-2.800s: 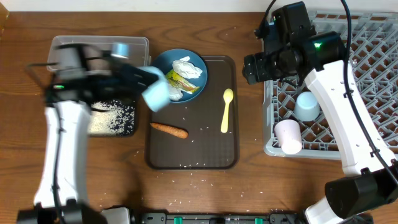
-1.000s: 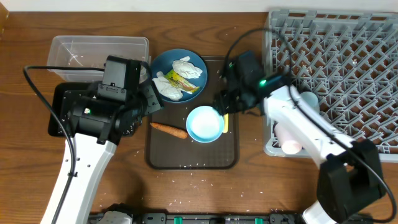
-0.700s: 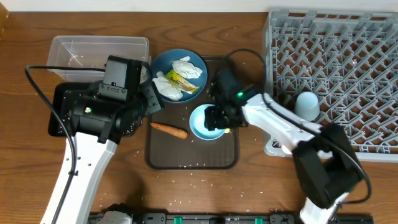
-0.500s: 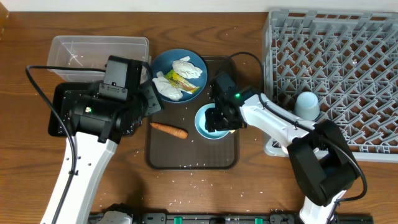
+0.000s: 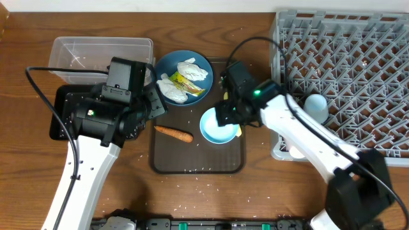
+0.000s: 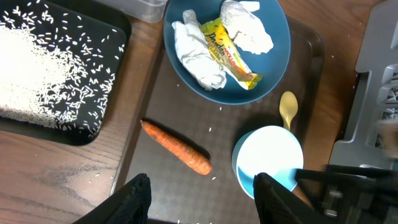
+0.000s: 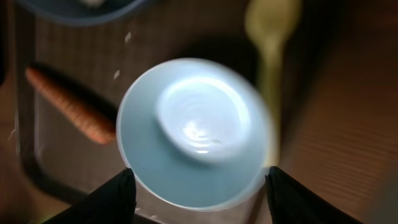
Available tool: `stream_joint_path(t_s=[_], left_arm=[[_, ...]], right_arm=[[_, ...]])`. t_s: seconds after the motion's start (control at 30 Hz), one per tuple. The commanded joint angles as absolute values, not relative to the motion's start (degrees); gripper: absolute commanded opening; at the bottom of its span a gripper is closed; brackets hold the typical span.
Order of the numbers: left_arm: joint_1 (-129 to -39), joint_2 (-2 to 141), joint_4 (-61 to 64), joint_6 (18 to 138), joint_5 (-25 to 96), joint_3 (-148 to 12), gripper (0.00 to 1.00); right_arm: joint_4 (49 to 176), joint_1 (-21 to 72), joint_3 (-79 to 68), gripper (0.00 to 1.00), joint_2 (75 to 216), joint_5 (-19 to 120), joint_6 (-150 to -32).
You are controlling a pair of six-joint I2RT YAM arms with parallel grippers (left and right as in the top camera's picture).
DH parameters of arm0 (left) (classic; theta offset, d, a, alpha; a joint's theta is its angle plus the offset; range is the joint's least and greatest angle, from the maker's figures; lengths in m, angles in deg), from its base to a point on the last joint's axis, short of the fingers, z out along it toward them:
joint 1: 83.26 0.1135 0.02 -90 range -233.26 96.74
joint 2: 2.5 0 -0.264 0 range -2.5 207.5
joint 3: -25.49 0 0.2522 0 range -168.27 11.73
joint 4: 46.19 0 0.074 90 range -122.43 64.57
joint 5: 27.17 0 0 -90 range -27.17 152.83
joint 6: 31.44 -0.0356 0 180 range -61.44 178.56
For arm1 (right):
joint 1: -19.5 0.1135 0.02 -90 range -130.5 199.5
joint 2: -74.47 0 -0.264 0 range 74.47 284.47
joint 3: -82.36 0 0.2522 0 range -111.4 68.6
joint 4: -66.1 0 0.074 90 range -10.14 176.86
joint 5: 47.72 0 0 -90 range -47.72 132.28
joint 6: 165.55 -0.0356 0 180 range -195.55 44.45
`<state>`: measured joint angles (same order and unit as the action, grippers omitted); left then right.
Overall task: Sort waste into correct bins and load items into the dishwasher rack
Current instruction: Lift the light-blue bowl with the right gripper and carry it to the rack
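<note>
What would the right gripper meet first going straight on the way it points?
Probably the bowl, centred under the right gripper and its spread fingers, on the brown tray; depth is unclear.

A: The white left arm (image 5: 80, 172) stands bent, the black two-finger left gripper (image 6: 202, 182) facing down at a slant, fingers half open.
B: And the white right arm (image 5: 307, 137) stretches leftward, black two-finger right gripper (image 7: 199, 174) facing down too, fingers wide apart.
</note>
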<state>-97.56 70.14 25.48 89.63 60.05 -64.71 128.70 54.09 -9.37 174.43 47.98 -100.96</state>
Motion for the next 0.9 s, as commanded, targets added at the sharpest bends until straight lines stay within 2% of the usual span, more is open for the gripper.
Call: stream_joint_path(t_s=[0.0, 0.2, 0.5, 0.57, 0.63, 0.67, 0.87], left_arm=[[-97.3, 70.49, 25.62, 88.85, 60.99, -65.09, 0.55], [-97.3, 70.49, 25.72, 88.85, 60.99, -65.09, 0.56], [-97.3, 70.49, 26.03, 88.85, 60.99, -65.09, 0.56], [-97.3, 70.49, 26.01, 88.85, 61.01, -65.09, 0.56], [-97.3, 70.49, 25.9, 88.85, 61.03, -65.09, 0.56], [-97.3, 70.49, 25.86, 88.85, 61.16, -65.09, 0.56], [-97.3, 70.49, 26.05, 88.87, 62.47, -64.5, 0.56]], right_arm=[[129.97, 53.37, -9.57, 0.64, 174.87, 38.27, -100.37], [129.03, 53.31, -8.26, 0.59, 179.46, 38.27, -100.39], [127.25, 53.35, -8.19, 0.44, 184.64, 40.85, -100.33], [126.75, 53.46, -8.19, 0.35, 184.64, 40.85, -100.33], [126.27, 53.68, -8.13, 0.2, 184.64, 40.83, -100.33], [125.9, 53.76, -8.02, 0.18, 184.66, 40.85, -100.35], [124.19, 54.07, -7.03, 0.18, 185.47, 41.07, -100.35]])
